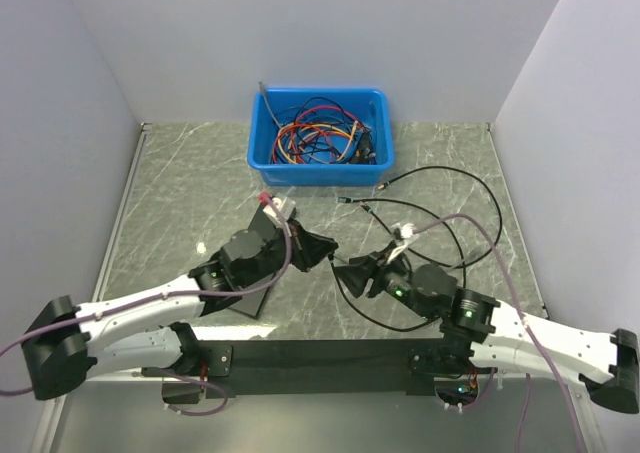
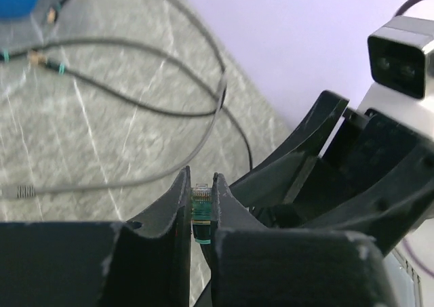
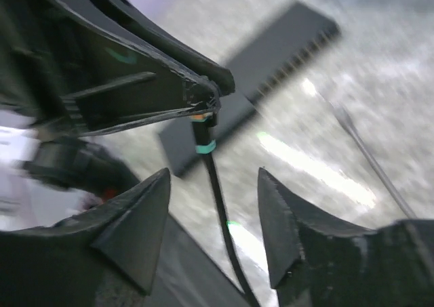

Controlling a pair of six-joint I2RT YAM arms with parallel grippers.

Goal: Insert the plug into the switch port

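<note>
My left gripper (image 1: 322, 252) is shut on the plug (image 2: 201, 200), a clear connector with a teal boot, pinched between its two fingers (image 2: 178, 205). In the right wrist view the plug (image 3: 201, 121) hangs from the left gripper (image 3: 207, 98) with its black cable (image 3: 220, 205) running down between my right gripper's open fingers. My right gripper (image 1: 347, 272) is open and empty, tip to tip with the left one. The switch (image 3: 271, 70), a flat black box, lies on the table behind; in the top view it (image 1: 248, 301) lies mostly under the left arm.
A blue bin (image 1: 318, 174) full of coloured cables stands at the back centre. Loose black cables (image 1: 470, 188) loop over the table's right half. A grey cable with a plug end (image 2: 20, 191) lies on the marble surface.
</note>
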